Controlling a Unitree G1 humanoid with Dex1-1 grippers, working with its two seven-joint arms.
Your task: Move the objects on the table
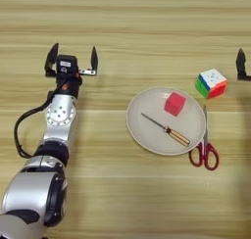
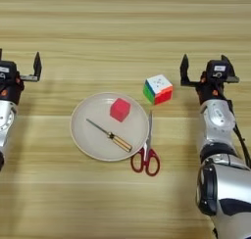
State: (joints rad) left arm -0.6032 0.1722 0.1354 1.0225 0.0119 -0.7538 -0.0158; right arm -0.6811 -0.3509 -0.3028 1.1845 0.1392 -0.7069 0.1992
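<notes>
Puzzle cube [image 2: 158,89], white face up with green and red sides showing, sits on the wooden bench [image 1: 127,17] just beyond the plate's right rim, while the plain red cube [image 1: 174,104] rests inside the round beige plate [image 1: 147,135], toward its far side. The left eye view shows the left arm whole, from silver shoulder to black fingers; of the right arm it catches only one dark finger at the frame's edge. The right eye view reverses this, showing the right arm in full and the left arm cut off at the border. The left gripper [image 1: 71,60] hovers well to the left of the plate, jaws spread wide and holding nothing. The right gripper [image 2: 206,67] sits near the puzzle cube, to its right, jaws likewise wide and empty, touching nothing. A wooden-handled screwdriver [image 1: 165,129] lies diagonally across the plate beside the red cube. Red-handled scissors [image 2: 146,153] lie closed along the plate's right rim, blades pointing toward the puzzle cube.
</notes>
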